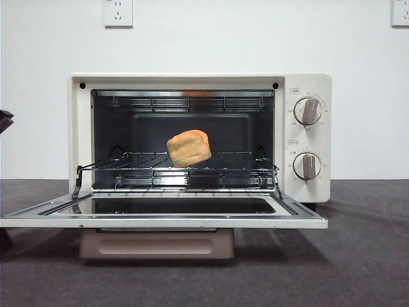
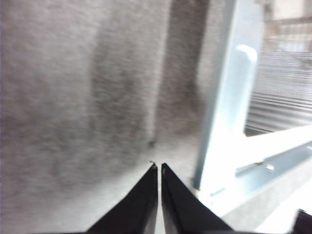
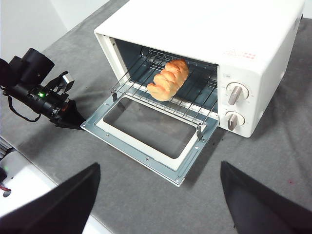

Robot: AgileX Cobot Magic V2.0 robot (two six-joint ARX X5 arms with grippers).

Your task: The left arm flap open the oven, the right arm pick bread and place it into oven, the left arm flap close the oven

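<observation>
The cream-white oven (image 1: 198, 80) stands open, its glass door (image 1: 163, 222) folded down flat. The golden-brown bread (image 1: 188, 148) lies on the wire rack (image 1: 137, 161) inside, with no gripper touching it. In the right wrist view the bread (image 3: 168, 79) rests in the middle of the rack. My left gripper (image 2: 159, 166) is shut on nothing, low over the grey table beside the door's left edge (image 2: 226, 102). The right wrist view shows the left gripper (image 3: 68, 118) just off the door's corner. My right gripper (image 3: 158, 165) is open, high above and in front of the oven (image 3: 204, 29).
Two beige knobs (image 1: 308, 110) sit on the oven's right panel. The beige bar handle (image 1: 156, 244) hangs under the lowered door. The left arm (image 1: 5, 119) shows as a black tip at the left edge. Grey cloth (image 3: 273, 146) covers the table.
</observation>
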